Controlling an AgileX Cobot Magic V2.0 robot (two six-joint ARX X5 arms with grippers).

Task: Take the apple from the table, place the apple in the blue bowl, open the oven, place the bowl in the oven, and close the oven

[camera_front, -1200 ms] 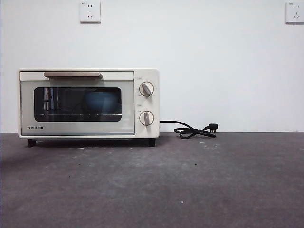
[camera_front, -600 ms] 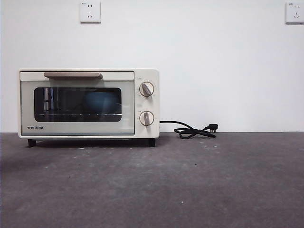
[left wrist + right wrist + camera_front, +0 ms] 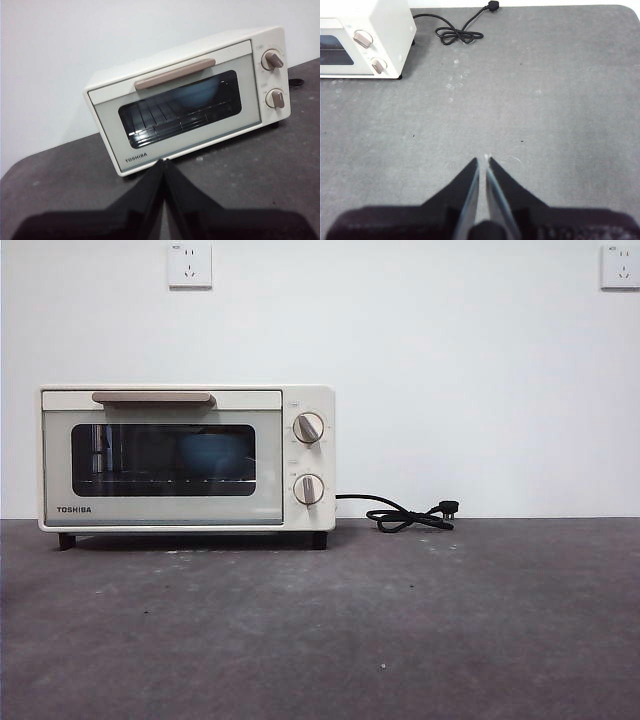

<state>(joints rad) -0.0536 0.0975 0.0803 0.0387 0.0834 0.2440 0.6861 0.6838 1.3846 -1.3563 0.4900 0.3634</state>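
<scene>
Even, bright, diffuse light; a soft shadow lies under the oven [image 3: 187, 458]; the left wrist view is slightly hazy.

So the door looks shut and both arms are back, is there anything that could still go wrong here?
Little, I think. The oven door sits flush with the bowl visible behind the glass, but the apple is not visible, so I cannot confirm it is inside. The cord lies loose on the table, where a later sweep could snag it. The left gripper faces the door from a distance.
</scene>
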